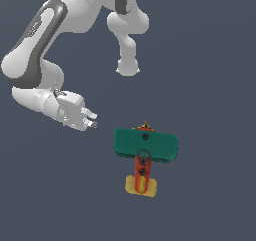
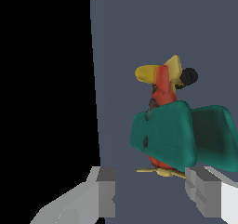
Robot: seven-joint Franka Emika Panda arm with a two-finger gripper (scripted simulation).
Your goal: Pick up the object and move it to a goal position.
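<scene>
The object is a toy airplane point(image 1: 145, 152) lying on the dark grey floor, with a wide teal wing, a red-orange body and a pale yellow tail. The wrist view shows the airplane point(image 2: 179, 135) beyond the fingertips, its yellow propeller end nearest them. My gripper point(image 1: 91, 120) hovers at the exterior view's left of the airplane, apart from it. It is open, and nothing lies between its grey fingers point(image 2: 106, 197).
The white arm point(image 1: 35, 55) bends over the upper left of the exterior view. The grey floor point(image 1: 210, 85) surrounds the airplane. In the wrist view, the floor's edge point(image 2: 95, 102) meets black emptiness.
</scene>
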